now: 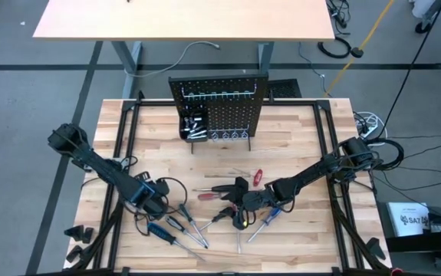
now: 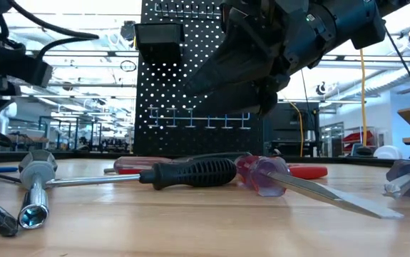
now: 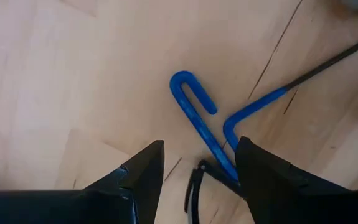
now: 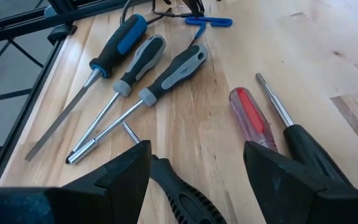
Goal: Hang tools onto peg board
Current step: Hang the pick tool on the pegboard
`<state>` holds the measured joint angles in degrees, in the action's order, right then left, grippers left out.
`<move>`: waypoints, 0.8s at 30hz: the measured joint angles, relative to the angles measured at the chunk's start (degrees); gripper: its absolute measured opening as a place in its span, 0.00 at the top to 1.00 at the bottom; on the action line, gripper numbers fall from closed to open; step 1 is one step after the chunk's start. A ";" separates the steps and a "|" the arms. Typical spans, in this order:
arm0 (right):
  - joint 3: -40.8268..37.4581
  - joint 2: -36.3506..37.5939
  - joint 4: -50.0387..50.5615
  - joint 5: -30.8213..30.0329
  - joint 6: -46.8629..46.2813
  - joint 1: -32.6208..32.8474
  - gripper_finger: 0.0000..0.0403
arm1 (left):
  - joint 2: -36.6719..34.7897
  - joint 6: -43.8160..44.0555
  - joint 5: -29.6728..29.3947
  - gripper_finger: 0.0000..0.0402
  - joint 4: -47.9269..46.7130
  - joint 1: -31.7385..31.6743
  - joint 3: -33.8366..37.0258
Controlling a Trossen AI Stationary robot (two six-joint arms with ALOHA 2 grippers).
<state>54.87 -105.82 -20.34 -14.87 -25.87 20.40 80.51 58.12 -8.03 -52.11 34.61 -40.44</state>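
High view: the peg board (image 1: 218,107) is seen upright at top centre, the screwdrivers (image 1: 176,227) scattered at lower centre. The left gripper (image 1: 157,207) and right gripper (image 1: 241,201) are both spread apart, holding nothing, just above them.

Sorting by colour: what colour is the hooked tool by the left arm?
Blue hooked metal tool, clearest in the left wrist view.

High cam: straight down over whole bench (image 1: 297,146), far off, peg board (image 1: 218,107) at far edge. Low cam: bench level, v. close to the tools (image 2: 190,173), facing the board w/ room behind. Left wrist cam: looks down, close on bare wood + a blue hook (image 3: 194,112). Right wrist cam: angled along bench over screwdrivers (image 4: 166,74). High + low share board & tools.
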 joint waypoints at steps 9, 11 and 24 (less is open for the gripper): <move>0.00 0.02 0.48 0.02 -0.23 0.02 0.39 | -0.24 -0.07 -0.11 0.51 11.10 0.02 6.87; 0.00 0.02 0.53 0.02 -0.25 0.00 0.39 | -0.26 -0.21 -0.07 0.51 11.18 0.02 7.05; 0.00 0.02 0.55 0.00 -0.20 -0.09 0.39 | -0.08 -4.58 -2.56 0.83 13.12 0.09 7.25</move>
<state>54.87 -105.80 -19.79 -14.87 -26.08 20.31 80.42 53.54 -10.59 -38.98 34.70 -33.19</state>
